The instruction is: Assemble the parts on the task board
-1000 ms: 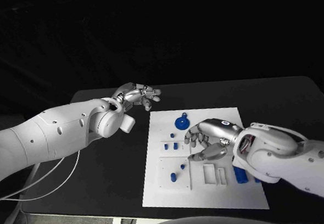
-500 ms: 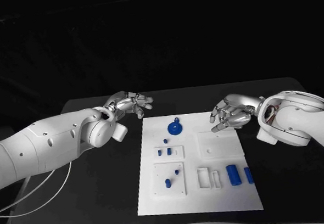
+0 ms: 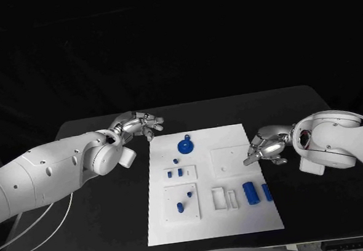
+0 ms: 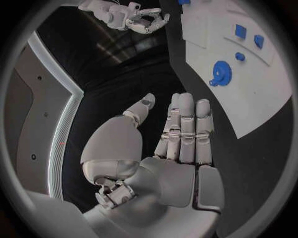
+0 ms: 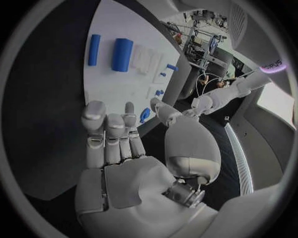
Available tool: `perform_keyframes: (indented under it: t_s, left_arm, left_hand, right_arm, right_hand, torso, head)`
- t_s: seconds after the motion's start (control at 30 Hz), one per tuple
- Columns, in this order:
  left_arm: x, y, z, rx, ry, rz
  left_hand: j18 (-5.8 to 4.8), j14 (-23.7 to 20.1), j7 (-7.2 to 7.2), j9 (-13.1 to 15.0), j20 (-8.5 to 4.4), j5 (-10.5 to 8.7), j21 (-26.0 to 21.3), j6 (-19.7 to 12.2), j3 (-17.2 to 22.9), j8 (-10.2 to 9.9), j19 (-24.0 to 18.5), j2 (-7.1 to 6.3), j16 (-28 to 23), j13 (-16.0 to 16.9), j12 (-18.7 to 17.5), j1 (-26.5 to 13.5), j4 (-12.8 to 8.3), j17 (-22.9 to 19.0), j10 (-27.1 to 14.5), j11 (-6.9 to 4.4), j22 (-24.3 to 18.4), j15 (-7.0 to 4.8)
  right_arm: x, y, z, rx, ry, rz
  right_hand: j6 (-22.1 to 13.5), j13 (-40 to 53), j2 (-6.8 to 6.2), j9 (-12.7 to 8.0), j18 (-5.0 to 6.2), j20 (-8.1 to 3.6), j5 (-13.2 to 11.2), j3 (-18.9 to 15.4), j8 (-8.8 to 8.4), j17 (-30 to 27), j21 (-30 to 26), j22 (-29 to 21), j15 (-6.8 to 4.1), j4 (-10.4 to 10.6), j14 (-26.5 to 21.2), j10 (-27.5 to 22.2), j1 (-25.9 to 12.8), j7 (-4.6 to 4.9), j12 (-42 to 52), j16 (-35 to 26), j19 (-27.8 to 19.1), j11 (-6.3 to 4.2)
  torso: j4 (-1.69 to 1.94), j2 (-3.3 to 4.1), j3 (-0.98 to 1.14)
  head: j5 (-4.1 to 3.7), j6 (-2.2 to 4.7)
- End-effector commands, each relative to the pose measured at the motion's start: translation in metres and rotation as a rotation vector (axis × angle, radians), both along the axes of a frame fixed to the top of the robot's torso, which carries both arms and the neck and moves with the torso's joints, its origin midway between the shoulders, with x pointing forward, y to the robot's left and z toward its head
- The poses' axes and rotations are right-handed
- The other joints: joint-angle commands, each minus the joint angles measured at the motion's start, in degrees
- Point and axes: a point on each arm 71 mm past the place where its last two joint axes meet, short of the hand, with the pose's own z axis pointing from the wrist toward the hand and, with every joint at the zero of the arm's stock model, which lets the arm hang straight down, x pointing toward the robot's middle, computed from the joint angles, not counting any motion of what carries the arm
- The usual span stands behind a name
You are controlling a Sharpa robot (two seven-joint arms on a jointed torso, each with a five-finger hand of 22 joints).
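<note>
Both hands carry nothing; left silver hand [image 3: 138, 124] sits off the far-left corner of the white rectangular task board [image 3: 237, 215], fingers straight and loosely apart in its wrist view; right silver hand [image 3: 269, 144] hangs just beside the board's right edge, fingers partly curled, nothing between them.

Parts all on the board: round blue gear-like disc with a knob [image 3: 185, 144] at the far end; small blue pegs [image 3: 178, 173] mid-left; two blue cylinders [image 3: 250, 193] lying near the right edge.

Risks, as I judge them:
- cylinders are round and lie loose; a sideways nudge from the right hand could roll them onto the black worktop [image 3: 334, 200];
- pegs are tiny and close together; broad fingers could knock a neighbour;
- board looks unfixed; pressing a part home could slide it.
</note>
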Motion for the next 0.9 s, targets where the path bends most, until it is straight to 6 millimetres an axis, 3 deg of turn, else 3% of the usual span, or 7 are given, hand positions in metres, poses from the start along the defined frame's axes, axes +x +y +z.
perform_keyframes:
  t_s: [0.03,0.1,0.23,0.4,0.53,0.67,0.9]
  left_arm:
    - [-0.001,-0.005,-0.005,-0.022,0.003,-0.017]
    - [-0.002,-0.007,-0.009,-0.021,0.010,-0.018]
    - [-0.005,-0.010,-0.016,-0.015,0.024,-0.019]
    - [-0.009,-0.011,-0.025,-0.006,0.040,-0.019]
    - [-0.012,-0.013,-0.029,-0.003,0.048,-0.023]
    - [-0.016,-0.012,-0.034,-0.001,0.058,-0.021]
    - [-0.021,-0.008,-0.036,-0.003,0.064,-0.023]
  left_hand:
    - [2.80,-0.2,0.07,-0.1,-0.83,-0.05,-0.2,-0.3,-0.2,0.2,0.0,-0.12,-0.2,0.1,0.2,-0.4,0.0,0.1,-0.4,0.22,0.1,-0.13]
    - [2.80,-0.2,0.08,-0.1,-0.83,-0.05,-0.2,-0.3,-0.2,0.2,0.0,-0.11,-0.2,0.1,0.2,-0.4,0.0,0.1,-0.4,0.22,0.1,-0.12]
    - [2.79,-0.2,0.08,-0.1,-0.82,-0.05,-0.2,-0.3,-0.2,0.2,0.0,-0.09,-0.2,0.1,0.2,-0.4,0.1,0.1,-0.4,0.22,0.1,-0.12]
    - [2.78,-0.2,0.10,-0.1,-0.81,-0.06,-0.2,-0.4,-0.3,0.2,0.0,-0.15,-0.2,0.1,0.2,-0.5,0.1,0.1,-0.4,0.23,0.1,-0.11]
    - [2.77,-0.3,0.12,-0.1,-0.80,-0.06,-0.3,-0.4,-0.4,0.2,0.0,-0.38,-0.2,0.1,0.2,-0.8,0.3,0.1,-0.5,0.25,0.2,-0.10]
    - [2.76,-0.3,0.15,-0.2,-0.79,-0.10,-0.3,-0.5,-0.7,0.2,0.0,-0.89,-0.3,0.1,0.3,-1.4,0.6,0.2,-0.5,0.26,0.2,-0.08]
    - [2.81,-0.3,0.17,-0.2,-0.79,-0.18,-0.4,-0.6,-1.2,0.3,-0.1,-2.03,-0.3,0.1,0.3,-2.8,1.5,0.3,-0.6,0.26,0.4,-0.08]
  right_arm:
    - [-0.008,-0.008,-0.009,-0.063,0.099,-0.087]
    - [-0.012,-0.010,-0.011,-0.086,0.126,-0.083]
    - [-0.022,-0.008,-0.020,-0.101,0.154,-0.080]
    - [-0.028,-0.001,-0.030,-0.111,0.176,-0.068]
    - [-0.027,-0.001,-0.040,-0.233,0.190,-0.015]
    - [-0.025,0.002,-0.046,-0.273,0.152,0.006]
    - [-0.030,0.015,-0.055,-0.273,0.166,0.034]
  right_hand:
    - [0.5,0.7,0.50,0.3,8.06,-0.06,-0.1,1.5,-0.40,1.0,0.2,0.7,-0.18,0.0,0.9,0.8,0.2,-0.39,0.3,-0.1,0.7,-0.08]
    - [0.7,1.2,-0.43,0.5,8.06,-0.06,-1.6,3.7,-0.62,1.8,0.2,0.6,-0.20,0.5,1.3,1.0,0.1,-0.43,0.0,-0.5,0.8,-0.13]
    - [0.9,1.7,-0.77,0.7,8.06,0.10,-2.2,4.7,-0.85,2.7,0.3,0.6,-0.17,0.8,1.6,1.0,-0.8,-0.40,-0.4,-0.9,0.9,-0.10]
    - [1.1,2.2,-1.11,0.9,8.06,0.29,-2.2,5.2,-1.06,3.4,0.4,0.6,-0.17,0.9,1.9,1.2,-1.6,-0.41,-0.7,-1.3,0.9,-0.13]
    - [1.1,2.6,-1.15,0.7,8.06,0.48,-2.3,5.6,-1.50,4.5,0.6,0.7,-0.12,1.1,2.4,1.4,-2.4,-0.39,-0.9,-1.3,1.0,-0.07]
    - [1.9,3.2,-0.78,0.5,8.06,0.64,-2.7,5.2,-1.72,7.3,1.4,1.0,-0.19,1.4,4.0,2.0,-4.1,-0.52,-1.0,-0.5,1.4,-0.20]
    - [2.4,3.6,-1.41,0.3,8.06,0.77,-2.9,5.5,-1.95,8.3,1.6,1.0,-0.28,1.7,4.4,2.4,-5.1,-0.63,-1.2,-0.5,1.4,-0.30]
  torso:
    - [-0.66,-1.25,0.17]
    - [-0.82,-1.70,0.18]
    - [-1.44,-3.32,0.11]
    - [-1.80,-4.87,-0.03]
    - [-1.83,-5.87,-0.17]
    - [-1.51,-6.63,-0.24]
    - [-1.31,-7.02,-0.57]
  head:
    - [-0.34,-0.32]
    - [-0.40,-0.39]
    - [-0.21,-1.45]
    - [0.11,-2.29]
    - [0.22,-2.92]
    - [0.04,-3.70]
    - [0.43,-4.69]
